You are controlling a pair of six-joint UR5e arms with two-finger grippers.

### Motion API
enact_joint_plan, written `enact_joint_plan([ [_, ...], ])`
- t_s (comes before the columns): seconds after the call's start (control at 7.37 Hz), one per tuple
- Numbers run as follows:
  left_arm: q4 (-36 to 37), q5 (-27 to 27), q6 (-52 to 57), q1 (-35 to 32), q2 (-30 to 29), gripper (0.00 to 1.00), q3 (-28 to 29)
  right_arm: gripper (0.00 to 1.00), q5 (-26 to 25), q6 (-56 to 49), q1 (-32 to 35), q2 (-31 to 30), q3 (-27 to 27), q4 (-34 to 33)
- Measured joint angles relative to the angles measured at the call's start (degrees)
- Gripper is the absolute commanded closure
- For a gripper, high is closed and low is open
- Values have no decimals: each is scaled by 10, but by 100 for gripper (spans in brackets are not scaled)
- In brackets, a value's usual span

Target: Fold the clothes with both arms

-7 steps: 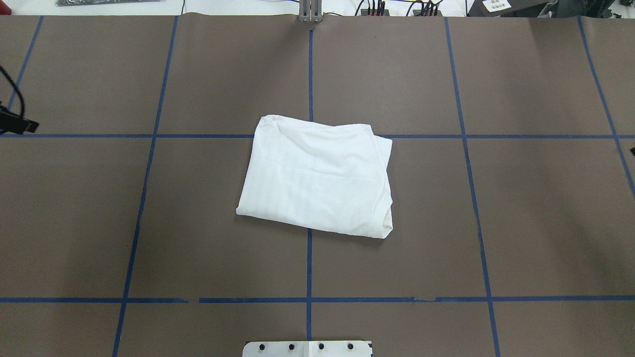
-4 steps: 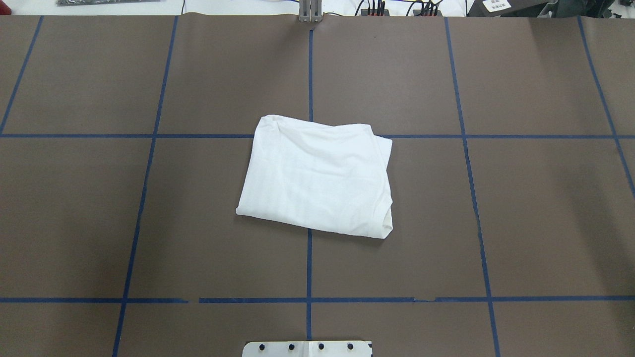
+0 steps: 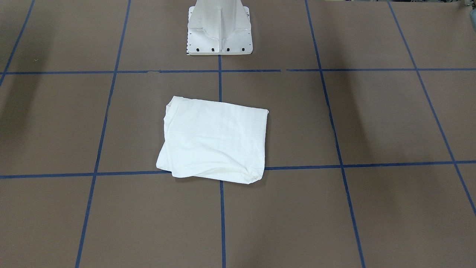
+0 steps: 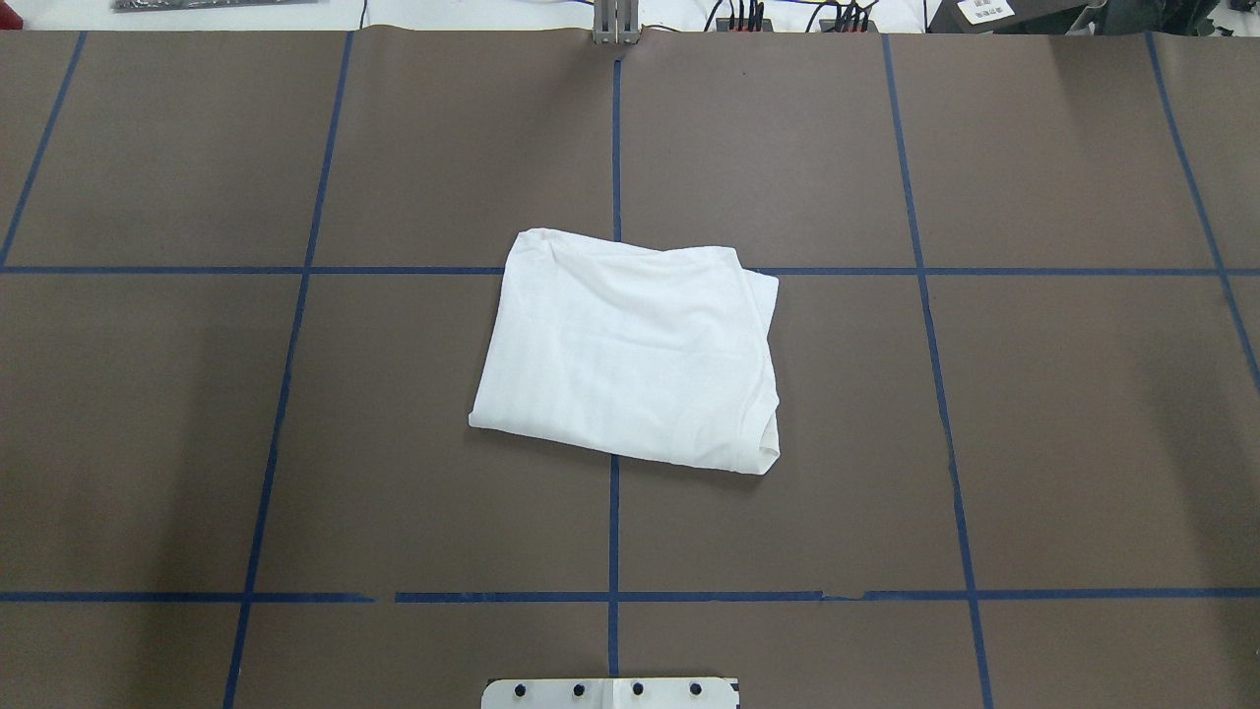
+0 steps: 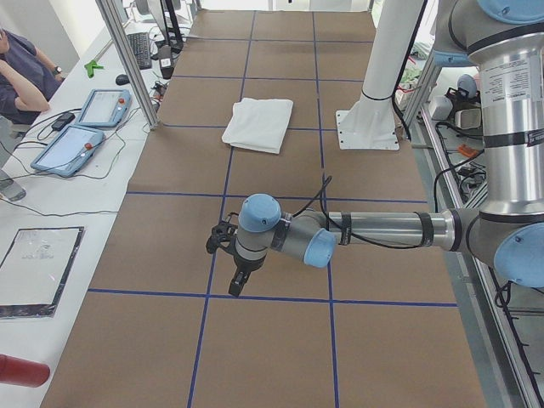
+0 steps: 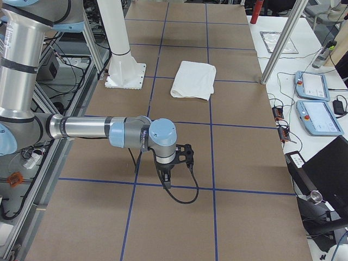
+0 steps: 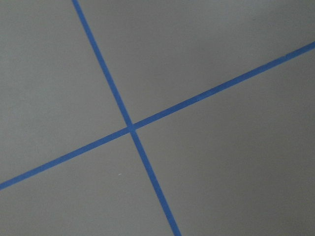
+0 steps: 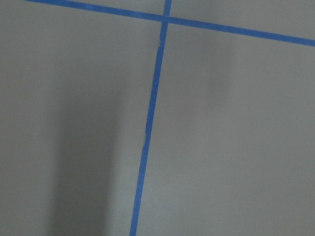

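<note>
1. The left hand [image 5: 235, 286] hangs with its fingers pointing down over the tabletop [image 4: 1083, 394], toward the end on the robot's left. It shows only in a side view, so I cannot tell whether its fingers are apart or together.
2. The right hand [image 6: 166, 181] hangs the same way toward the opposite end of the tabletop. It too shows only from the side, so I cannot tell how its fingers stand.
3. Each wrist view shows only bare brown surface and a crossing of the blue tape lines [image 7: 130, 128].
4. The white long-sleeved T-shirt [image 4: 630, 345] lies folded into a rough rectangle in the middle of the tabletop. It is well apart from both hands and from all four edges.
5. It covers one crossing of the tape grid and sits slightly skewed to the lines. A plain white face is up, and its layered edges show on the side toward the robot's right.
6. The white pedestal base [image 3: 219, 33] stands near the middle of the robot-side edge, in line with the shirt but apart from it.
7. Beyond the opposite long edge, two teach pendants [image 5: 81, 144] lie on a white bench.
</note>
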Motion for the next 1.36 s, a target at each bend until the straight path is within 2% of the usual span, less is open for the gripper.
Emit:
enact_joint_plan([
  [0.27,43,-27,8,-9,2,0,-3,0,0,6,-2,1,-1,0],
  [0.81,170,-30,110,-51,-2,0,-25,0,1,7,-3,2,-1,1],
  [1.36,190,-28,111,-61,3,0,-34,0,1,7,-3,3,-1,1],
])
